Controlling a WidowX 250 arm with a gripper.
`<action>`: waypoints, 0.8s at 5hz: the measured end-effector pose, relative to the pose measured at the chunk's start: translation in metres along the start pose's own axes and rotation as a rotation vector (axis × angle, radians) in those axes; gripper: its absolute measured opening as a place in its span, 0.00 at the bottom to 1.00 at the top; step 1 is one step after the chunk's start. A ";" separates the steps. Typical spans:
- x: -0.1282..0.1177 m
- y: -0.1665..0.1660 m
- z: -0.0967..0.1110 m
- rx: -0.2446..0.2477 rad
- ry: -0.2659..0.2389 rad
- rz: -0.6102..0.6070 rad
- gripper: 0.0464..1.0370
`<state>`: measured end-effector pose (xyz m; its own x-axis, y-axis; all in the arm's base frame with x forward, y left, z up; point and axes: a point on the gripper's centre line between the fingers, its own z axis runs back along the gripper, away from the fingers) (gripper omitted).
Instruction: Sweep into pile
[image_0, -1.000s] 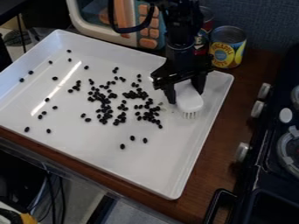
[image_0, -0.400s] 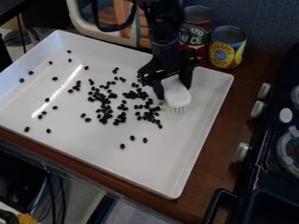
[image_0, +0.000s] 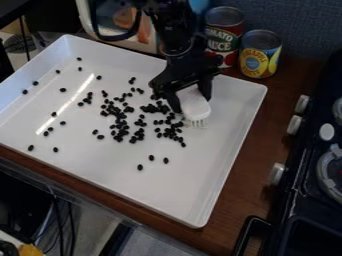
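In the camera view, a white brush (image_0: 195, 108) is held just above and right of centre by the gripper (image_0: 191, 104), its fingers parted only by the brush's width. The black beans (image_0: 121, 116) are loosely clustered mid-tray (image_0: 194, 185), but strays (image_0: 140, 167) are left at upper left, left and lower centre; the pile is judged far from formed.
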<state>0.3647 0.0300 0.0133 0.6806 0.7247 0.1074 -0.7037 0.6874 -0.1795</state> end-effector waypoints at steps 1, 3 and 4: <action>0.003 0.012 0.000 0.004 -0.023 -0.007 0.71; 0.009 0.040 0.005 0.013 -0.026 0.006 0.71; 0.014 0.050 0.006 0.020 -0.029 0.005 0.71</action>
<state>0.3382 0.0749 0.0118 0.6708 0.7293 0.1347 -0.7114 0.6841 -0.1610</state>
